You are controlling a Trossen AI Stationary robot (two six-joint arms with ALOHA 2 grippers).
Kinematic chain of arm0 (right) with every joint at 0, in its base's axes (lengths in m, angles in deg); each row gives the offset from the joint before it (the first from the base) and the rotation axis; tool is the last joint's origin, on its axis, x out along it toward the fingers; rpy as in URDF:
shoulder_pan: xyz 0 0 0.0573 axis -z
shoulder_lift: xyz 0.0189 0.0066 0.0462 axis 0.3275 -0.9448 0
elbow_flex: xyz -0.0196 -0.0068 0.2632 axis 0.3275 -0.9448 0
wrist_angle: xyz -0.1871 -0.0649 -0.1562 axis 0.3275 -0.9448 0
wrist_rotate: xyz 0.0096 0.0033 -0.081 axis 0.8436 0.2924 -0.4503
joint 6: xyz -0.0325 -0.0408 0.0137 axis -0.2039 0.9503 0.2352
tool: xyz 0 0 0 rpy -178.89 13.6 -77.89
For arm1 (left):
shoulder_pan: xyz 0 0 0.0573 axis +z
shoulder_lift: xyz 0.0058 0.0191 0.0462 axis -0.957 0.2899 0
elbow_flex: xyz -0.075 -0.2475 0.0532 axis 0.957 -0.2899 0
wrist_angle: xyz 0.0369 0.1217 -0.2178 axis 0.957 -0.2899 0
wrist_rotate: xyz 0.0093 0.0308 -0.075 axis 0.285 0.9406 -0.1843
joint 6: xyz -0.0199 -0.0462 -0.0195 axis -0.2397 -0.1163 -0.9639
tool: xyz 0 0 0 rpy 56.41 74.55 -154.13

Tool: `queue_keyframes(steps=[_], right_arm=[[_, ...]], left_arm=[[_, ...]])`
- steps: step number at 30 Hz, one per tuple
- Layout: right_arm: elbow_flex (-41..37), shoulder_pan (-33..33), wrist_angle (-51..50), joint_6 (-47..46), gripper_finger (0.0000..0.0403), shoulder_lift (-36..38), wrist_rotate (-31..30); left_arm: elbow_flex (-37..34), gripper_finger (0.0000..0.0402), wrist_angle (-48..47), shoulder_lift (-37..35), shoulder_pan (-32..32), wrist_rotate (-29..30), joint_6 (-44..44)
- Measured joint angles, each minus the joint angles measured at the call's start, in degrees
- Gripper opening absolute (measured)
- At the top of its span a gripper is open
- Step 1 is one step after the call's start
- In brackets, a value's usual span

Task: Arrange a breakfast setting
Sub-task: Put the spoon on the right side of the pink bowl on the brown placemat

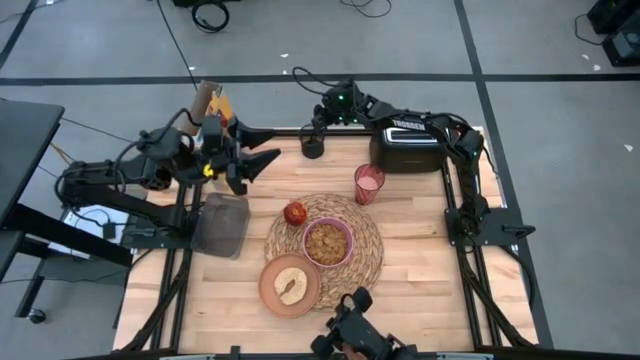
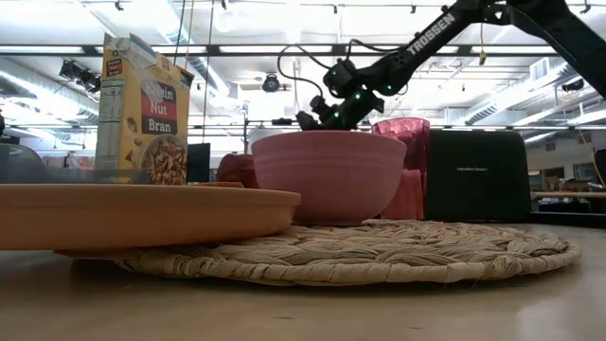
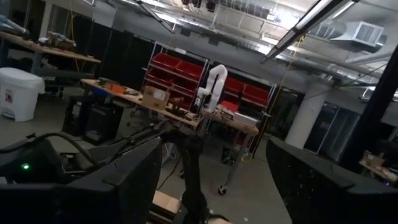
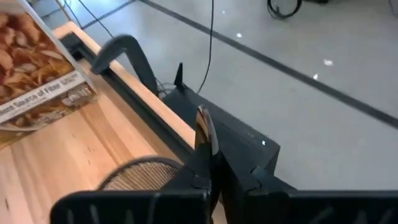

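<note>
- The left gripper (image 1: 262,168) is up in the air over the left side of the table. Its two fingers (image 3: 118,186) are apart, with nothing between them.
- A yellow-and-red cereal box (image 1: 212,103) stands just behind the left gripper, at the back edge of the table.
- A grey see-through plastic tub stands on the table just in front of the left gripper, below it.
- The salmon-brown plate (image 1: 268,290) sits further to the front, well away from both grippers. It touches the front left edge of the big round straw placemat (image 1: 372,262).
- The toast slice (image 1: 292,287) lies on the plate.
- The small red apple (image 1: 295,212) sits on the back left part of the placemat, in front of the right gripper and a little to its left.
- The pink bowl (image 1: 347,240) sits in the middle of the placemat, in front of the right gripper. It has brown cereal in it.
- The right gripper (image 4: 208,155) hangs at the back of the table, right over a dark mesh holder (image 4: 140,169). Its fingers are squeezed together on a thin shiny stick. I think this is the handle of the metal spoon (image 4: 205,127), but its round end is hidden.
- The see-through pink cup (image 1: 369,183) stands to the right of the right gripper and a little nearer the front, just off the back edge of the placemat.
- The black toaster (image 1: 408,148) stands to the right of the right gripper, at the back of the table, close behind the cup.
</note>
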Motion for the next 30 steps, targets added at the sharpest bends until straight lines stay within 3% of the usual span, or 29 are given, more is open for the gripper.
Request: queue_keyframes(steps=[7,17,21,24,27,30], right_arm=[[0.88,-1.38,2.28,0.96,0.0015,3.75,-0.55],[1.57,-6.78,1.50,6.31,0.0015,18.38,-0.66],[1.58,-9.65,-0.48,5.67,0.0015,24.04,6.29],[1.62,-12.33,-4.04,5.86,0.0015,27.35,15.51],[1.62,-15.26,-9.72,5.86,0.0015,29.00,24.31],[1.60,-18.36,-14.47,6.27,0.0015,29.48,27.44]], left_arm=[[-0.04,0.0293,-8.16,-1.97,3.21,-0.13,-3.02],[-0.09,0.0293,-20.97,-1.93,11.89,-2.68,-5.34],[-0.09,0.0293,-21.34,-1.98,15.61,-5.97,-2.33],[-0.07,0.0293,-20.38,-0.87,17.67,-8.62,0.57],[-0.07,0.0293,-18.64,1.30,19.00,-15.06,3.05],[-0.07,0.0293,-16.03,4.51,19.23,-23.26,3.43]])
